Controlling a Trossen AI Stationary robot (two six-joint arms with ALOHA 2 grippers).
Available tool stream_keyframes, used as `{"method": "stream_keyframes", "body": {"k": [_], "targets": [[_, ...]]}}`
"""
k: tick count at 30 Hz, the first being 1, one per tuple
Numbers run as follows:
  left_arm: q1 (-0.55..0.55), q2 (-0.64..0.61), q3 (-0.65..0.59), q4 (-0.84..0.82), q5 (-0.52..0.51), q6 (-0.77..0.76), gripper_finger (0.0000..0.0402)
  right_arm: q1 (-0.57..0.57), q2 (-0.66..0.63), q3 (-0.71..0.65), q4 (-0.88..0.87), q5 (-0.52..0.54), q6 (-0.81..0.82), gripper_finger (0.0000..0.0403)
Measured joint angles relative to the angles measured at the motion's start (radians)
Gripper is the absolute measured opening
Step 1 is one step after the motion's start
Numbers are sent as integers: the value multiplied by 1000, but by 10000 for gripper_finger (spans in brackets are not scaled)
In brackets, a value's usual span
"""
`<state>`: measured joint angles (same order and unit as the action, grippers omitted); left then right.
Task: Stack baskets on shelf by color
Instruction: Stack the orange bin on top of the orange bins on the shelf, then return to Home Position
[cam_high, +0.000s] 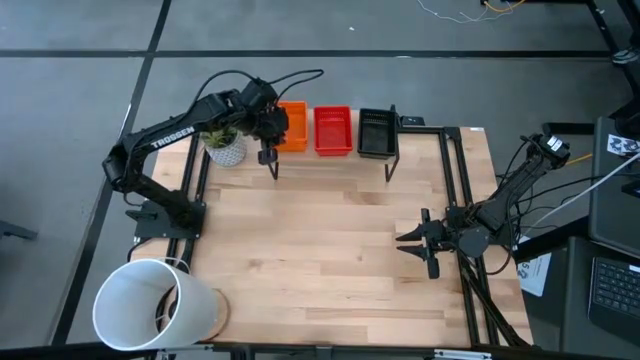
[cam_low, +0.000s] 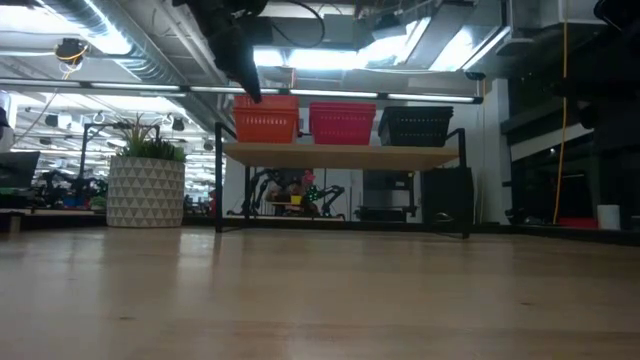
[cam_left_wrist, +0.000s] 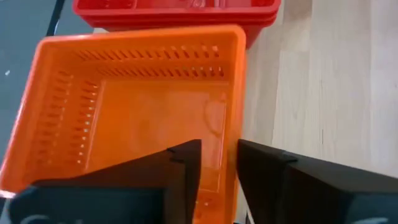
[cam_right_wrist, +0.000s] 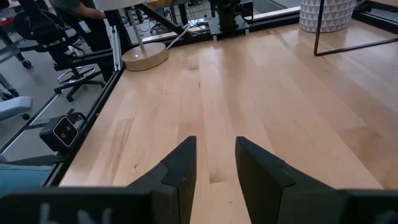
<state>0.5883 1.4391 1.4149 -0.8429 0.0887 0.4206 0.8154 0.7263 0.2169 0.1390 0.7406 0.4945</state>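
We saw the shelf holding orange baskets, red baskets and black baskets in stacks. Likely light, stiff, slick mesh; grip a side wall. Left gripper straddled the orange wall, jaws parted. Right gripper idle, open, over the table.

The only legible lettering is the white brand name "TROSSEN" on the left arm (high view).

Bright overhead ceiling lights, soft shadows, sharp
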Motion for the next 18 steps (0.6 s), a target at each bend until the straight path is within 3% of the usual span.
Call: {"method": "stream_keyframes", "body": {"k": [8, 12, 18], "targets": [[-66, 0, 76, -24, 1, -33, 110, 0, 0, 0, 0, -8, 0, 110], [-122, -2, 168, -43, 1, -179, 109, 0, 0, 0, 0, -20, 7, 110], [-191, -2, 237, -66, 0, -333, 110, 0, 0, 0, -1, -143, 41, 110]]}}
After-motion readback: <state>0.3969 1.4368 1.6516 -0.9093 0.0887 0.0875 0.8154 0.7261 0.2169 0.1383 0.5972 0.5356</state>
